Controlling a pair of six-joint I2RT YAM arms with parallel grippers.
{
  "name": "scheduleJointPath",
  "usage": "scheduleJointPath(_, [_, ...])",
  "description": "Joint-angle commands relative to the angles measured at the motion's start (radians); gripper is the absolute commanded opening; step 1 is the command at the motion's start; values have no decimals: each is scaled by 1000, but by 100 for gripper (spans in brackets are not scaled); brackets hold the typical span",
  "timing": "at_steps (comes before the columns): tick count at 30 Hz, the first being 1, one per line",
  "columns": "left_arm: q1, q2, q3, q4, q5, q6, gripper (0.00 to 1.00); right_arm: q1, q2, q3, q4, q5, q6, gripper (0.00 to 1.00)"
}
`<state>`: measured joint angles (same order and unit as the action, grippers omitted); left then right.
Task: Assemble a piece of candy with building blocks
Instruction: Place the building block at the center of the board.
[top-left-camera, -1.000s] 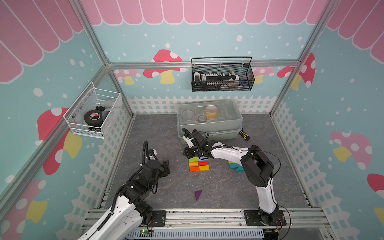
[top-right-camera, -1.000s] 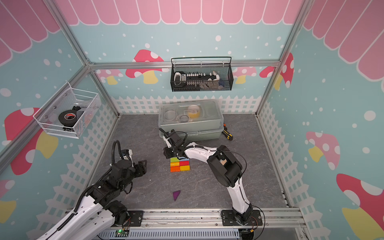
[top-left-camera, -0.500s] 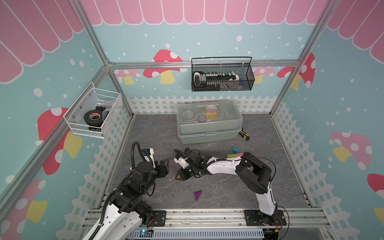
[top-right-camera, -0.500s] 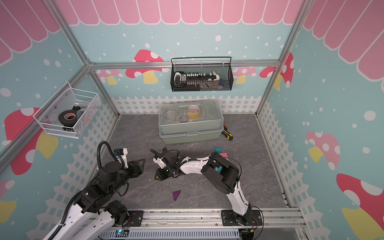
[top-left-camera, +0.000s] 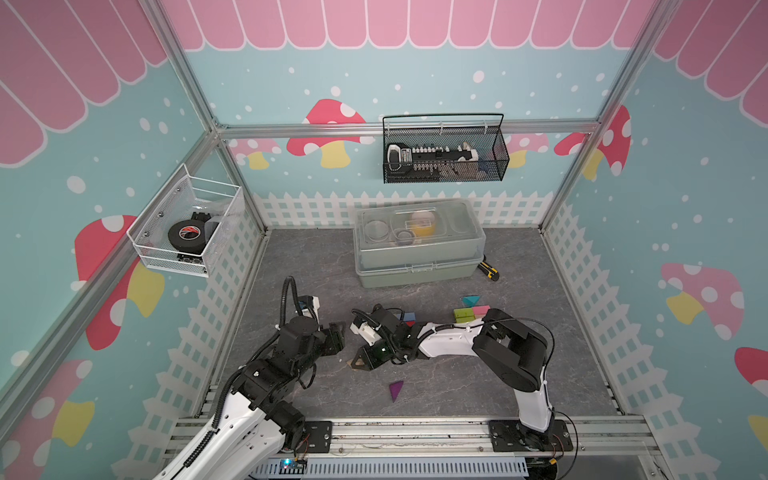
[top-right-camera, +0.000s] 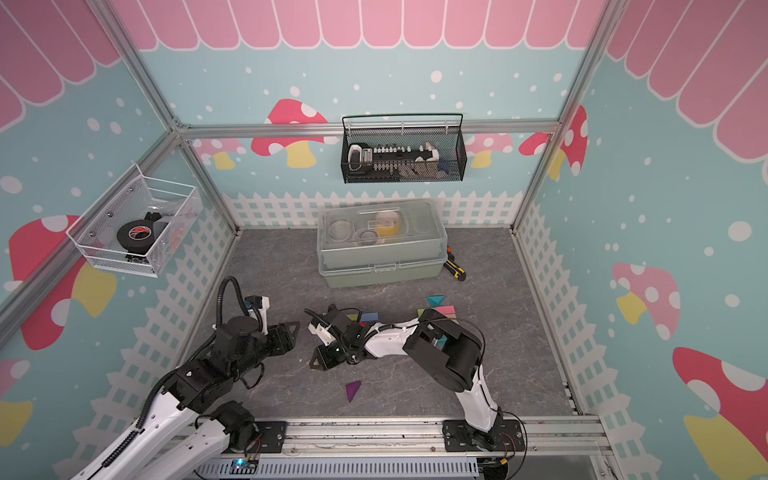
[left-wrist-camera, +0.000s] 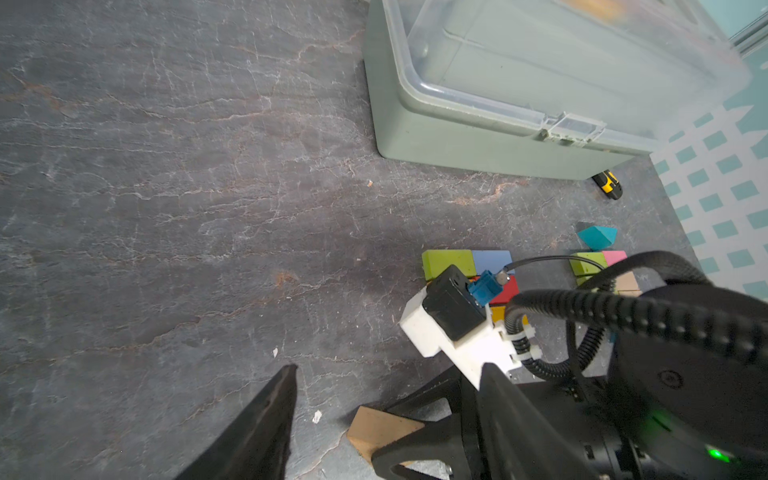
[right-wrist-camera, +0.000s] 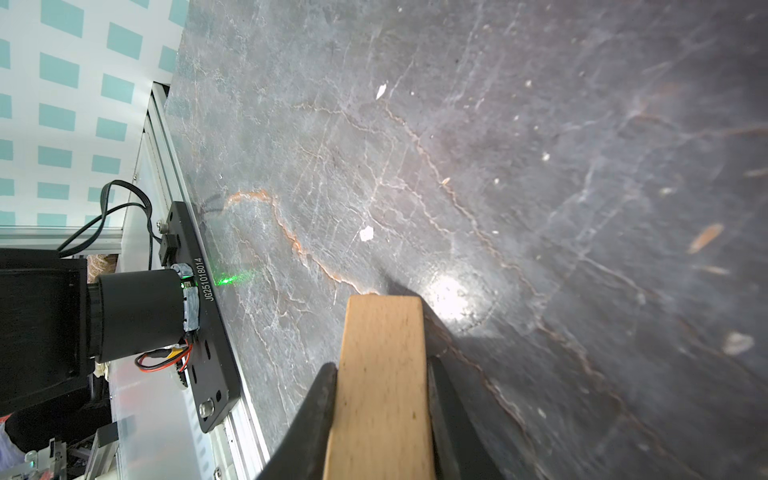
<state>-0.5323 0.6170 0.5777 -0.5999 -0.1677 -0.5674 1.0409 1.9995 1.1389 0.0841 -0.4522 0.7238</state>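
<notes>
My right gripper is shut on a plain tan block, held low over the grey floor at front centre. The same tan block shows in the left wrist view, between the dark fingers. My left gripper is open and empty, just left of the right one, its fingertips apart. A cluster of green, blue and red building blocks lies behind, partly hidden by the right arm. Further right sit green, pink and teal blocks. A purple triangle lies nearer the front.
A lidded plastic box stands at the back centre with a yellow-black utility knife beside it. A black wire basket and a white basket with tape hang on the walls. White fence walls bound the floor.
My right arm swung from the block cluster toward the front left, carrying the tan block down near the floor. My left arm rose and shifted slightly, still open.
</notes>
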Motion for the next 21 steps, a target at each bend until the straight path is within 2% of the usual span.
scheduleJointPath(1, [-5,7,19,15,21,23,68,2,-4,-36,-22,50,35,32])
scheduleJointPath(11, [-6,0,15,18,19,29,68,-24,-6,-74,25,44,71,40])
scheduleJointPath(21, [-5,12,9,27,19,32,68,-61,-13,-98,53,9,84,42])
